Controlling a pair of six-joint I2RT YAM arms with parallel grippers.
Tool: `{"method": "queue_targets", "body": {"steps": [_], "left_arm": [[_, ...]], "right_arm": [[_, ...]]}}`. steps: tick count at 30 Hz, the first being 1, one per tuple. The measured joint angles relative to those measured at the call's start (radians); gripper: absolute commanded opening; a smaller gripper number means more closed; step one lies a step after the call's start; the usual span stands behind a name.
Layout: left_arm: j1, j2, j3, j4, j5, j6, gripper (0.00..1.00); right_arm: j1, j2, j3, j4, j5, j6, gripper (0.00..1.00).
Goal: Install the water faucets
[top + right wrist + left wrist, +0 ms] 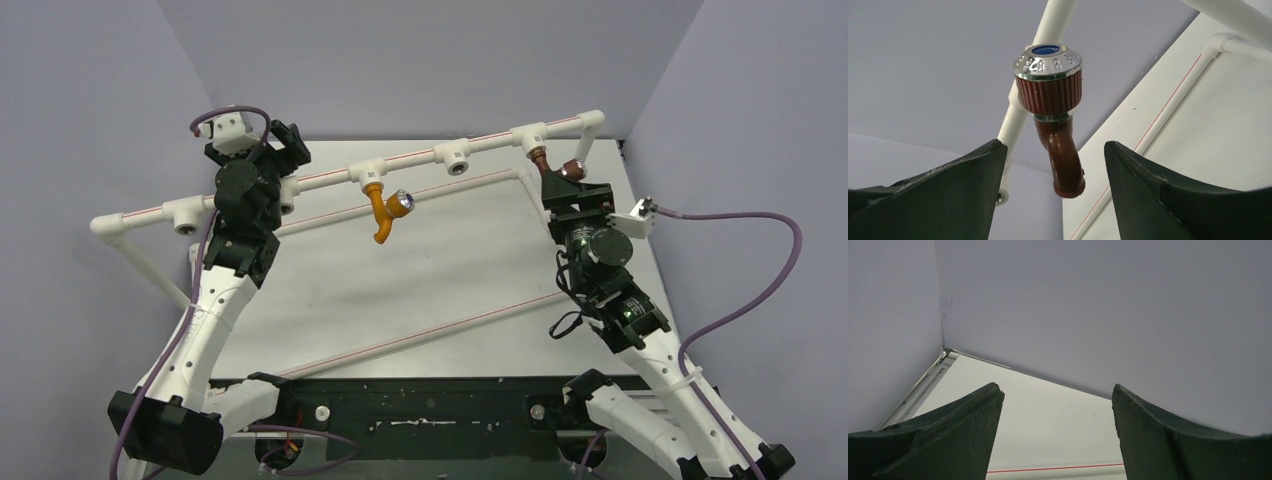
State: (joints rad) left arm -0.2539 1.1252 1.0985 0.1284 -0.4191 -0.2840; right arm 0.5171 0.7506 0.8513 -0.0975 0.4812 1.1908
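The dark red-brown water faucet (556, 165) hangs from the white T socket (530, 135) at the right end of the back pipe. In the right wrist view its silver knob (1048, 62) sits above the bent spout (1060, 150). My right gripper (1054, 145) is open, one finger on each side of the spout and touching neither side. The orange-yellow water faucet (383, 212) hangs from the T socket (367, 172) left of centre. My left gripper (288, 150) is raised by the pipe's left part, open (1056, 387) and empty.
A white pipe frame (480, 145) with red stripes runs along the back of the table and down both sides. Three more T sockets (456, 155) (187, 213) are on the back pipe. Grey walls enclose the table on three sides. A purple cable (740, 290) loops by the right arm.
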Motion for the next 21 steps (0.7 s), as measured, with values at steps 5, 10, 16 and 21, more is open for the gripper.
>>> {"method": "queue_targets", "body": {"steps": [5, 10, 16, 21], "left_arm": [[0.0, 0.0, 0.0, 0.0, 0.0, 0.0, 0.77], [0.0, -0.001, 0.0, 0.0, 0.001, 0.0, 0.78], [0.0, -0.002, 0.0, 0.0, 0.005, 0.0, 0.78], [0.0, -0.002, 0.0, 0.0, 0.005, 0.0, 0.78]], "right_arm": [[0.0, 0.053, -0.002, 0.05, -0.004, 0.0, 0.55], [-0.014, 0.058, -0.034, 0.118, -0.018, 0.03, 0.38], [-0.033, 0.053, -0.079, 0.203, -0.038, 0.127, 0.0], [-0.047, 0.043, -0.145, 0.298, -0.067, 0.246, 0.0]]}}
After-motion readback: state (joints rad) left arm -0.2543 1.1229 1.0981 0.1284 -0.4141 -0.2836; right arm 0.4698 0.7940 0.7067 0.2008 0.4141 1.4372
